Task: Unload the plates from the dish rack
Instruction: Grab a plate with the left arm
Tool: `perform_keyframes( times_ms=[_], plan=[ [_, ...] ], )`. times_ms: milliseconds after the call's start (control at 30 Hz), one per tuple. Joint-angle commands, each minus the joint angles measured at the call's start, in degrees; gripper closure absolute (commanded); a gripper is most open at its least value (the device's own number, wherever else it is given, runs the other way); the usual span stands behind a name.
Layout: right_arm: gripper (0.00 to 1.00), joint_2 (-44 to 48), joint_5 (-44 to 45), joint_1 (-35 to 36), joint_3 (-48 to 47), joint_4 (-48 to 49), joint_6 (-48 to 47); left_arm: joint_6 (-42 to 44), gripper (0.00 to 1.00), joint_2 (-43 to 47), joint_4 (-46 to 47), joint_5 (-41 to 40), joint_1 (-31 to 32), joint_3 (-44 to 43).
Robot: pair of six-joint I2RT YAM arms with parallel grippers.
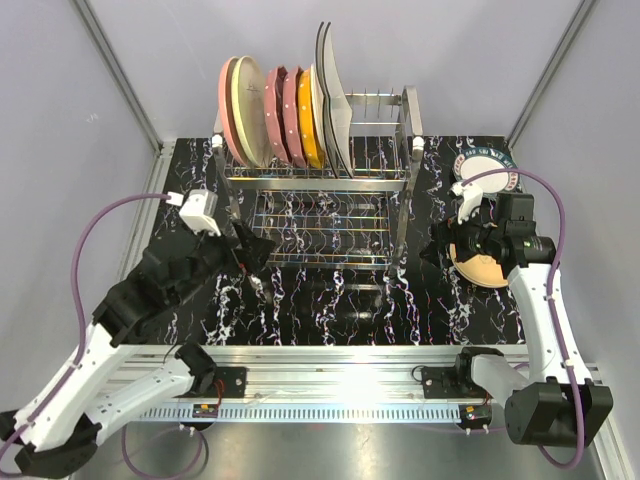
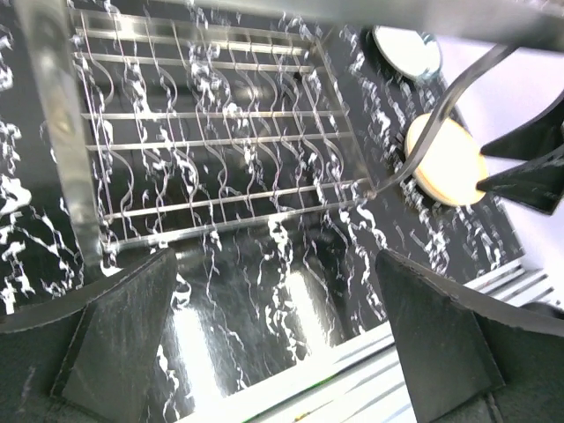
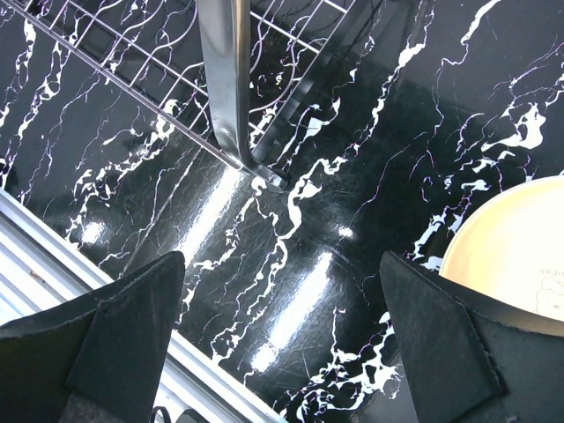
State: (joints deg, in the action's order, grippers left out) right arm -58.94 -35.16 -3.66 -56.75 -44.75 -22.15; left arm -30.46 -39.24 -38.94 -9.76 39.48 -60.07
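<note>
We saw pink, cream, orange and white plates [image 1: 285, 125] upright on the top tier of the silver wire dish rack [image 1: 320, 184]. The left gripper [image 2: 275, 264] and right gripper [image 3: 282, 264] gaped wide, holding nothing.

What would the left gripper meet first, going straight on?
Probably the dish rack's lower wire shelf, right ahead of the left gripper; depth is unclear, the table may come first.
</note>
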Motion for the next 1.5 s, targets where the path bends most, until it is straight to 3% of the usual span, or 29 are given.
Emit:
perform_keyframes(
  times_ms=[0, 267, 667, 967, 1467],
  plan=[
    [0.0, 1.19, -0.09, -0.12, 0.06, 2.56, 0.53, -2.5, 0.01, -1.88, 0.97, -8.16, 5.31, -2.06],
    [0.0, 1.63, 0.79, -0.12, 0.77, 2.83, 0.36, -2.51, 0.01, -7.24, 0.88, -16.78, 20.26, -5.93],
    [0.0, 2.42, 0.79, -0.12, 0.94, 2.92, 0.36, -1.27, 0.01, -9.88, 2.99, -17.92, 29.41, -8.12],
    [0.0, 2.78, 1.06, -0.12, 0.94, 2.92, 0.62, 2.41, 0.01, -22.0, 3.08, -24.42, 40.83, -16.99],
    [0.0, 3.83, 1.14, -0.12, 1.2, 3.09, 0.97, 7.52, 0.01, -40.73, -0.35, -31.9, 43.05, -39.67]
  ],
)
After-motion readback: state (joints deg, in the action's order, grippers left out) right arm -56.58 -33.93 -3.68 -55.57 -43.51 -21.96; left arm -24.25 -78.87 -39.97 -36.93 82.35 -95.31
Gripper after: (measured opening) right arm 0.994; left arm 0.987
